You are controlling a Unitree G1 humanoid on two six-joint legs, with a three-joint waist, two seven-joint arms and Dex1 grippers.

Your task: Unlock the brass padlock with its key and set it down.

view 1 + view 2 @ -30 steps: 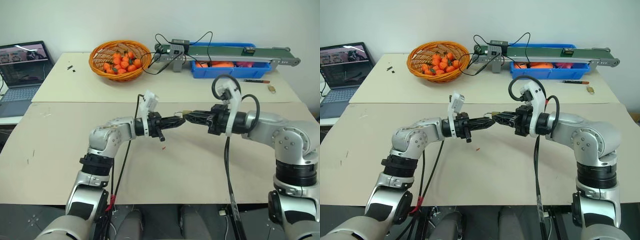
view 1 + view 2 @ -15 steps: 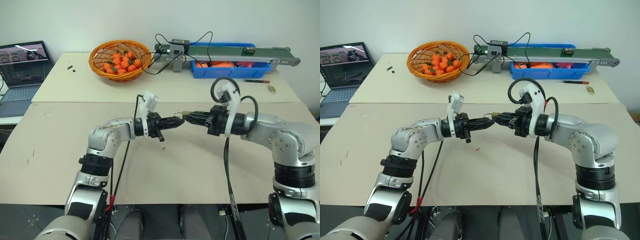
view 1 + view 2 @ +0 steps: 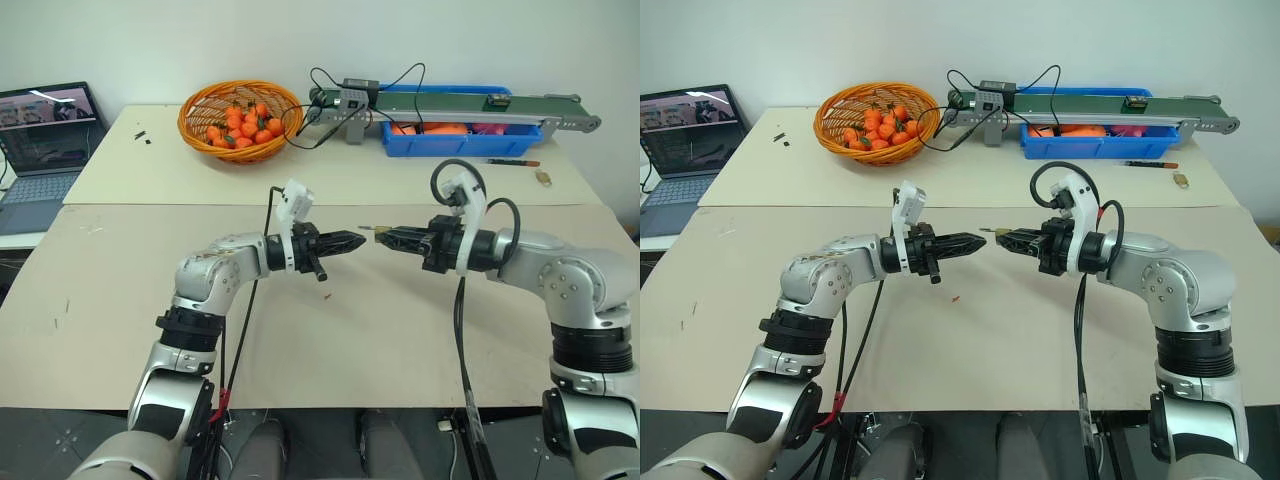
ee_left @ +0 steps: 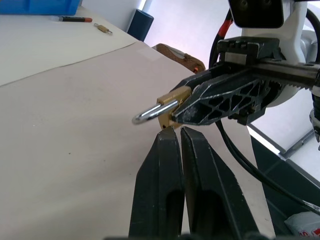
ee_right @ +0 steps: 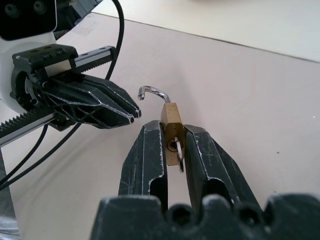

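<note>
Right gripper (image 5: 172, 145) up in the air over the middle of the front table (image 3: 90, 300), fingers pinching the brass padlock (image 5: 171, 131) by its yellow body. Shackle (image 5: 153, 93) swung open, a silver hook sticking out past the fingertips toward the other arm. Key (image 5: 179, 156) in the keyhole at the back end of the lock, between the two black fingers (a thin silver bit, hard to make out).

Left gripper (image 3: 345, 241) also up in the air, pointing straight at the right one, fingers pressed together with nothing between them. Just beside the padlock, tips apart from it, a small gap between the two.

Tiny red speck (image 3: 327, 295) on the table under the left arm.

On the back table (image 3: 140, 170): orange basket (image 3: 240, 120) full of little oranges left of the middle of its far edge, small conveyor belt (image 3: 455, 103) over a blue bin (image 3: 460, 136) toward the far right corner, black cables (image 3: 330, 110) looping between basket and belt. Pen (image 3: 512, 162) and another small brass lock (image 3: 544, 178) near the right edge. Open laptop (image 3: 45, 135) off past the left edge.
</note>
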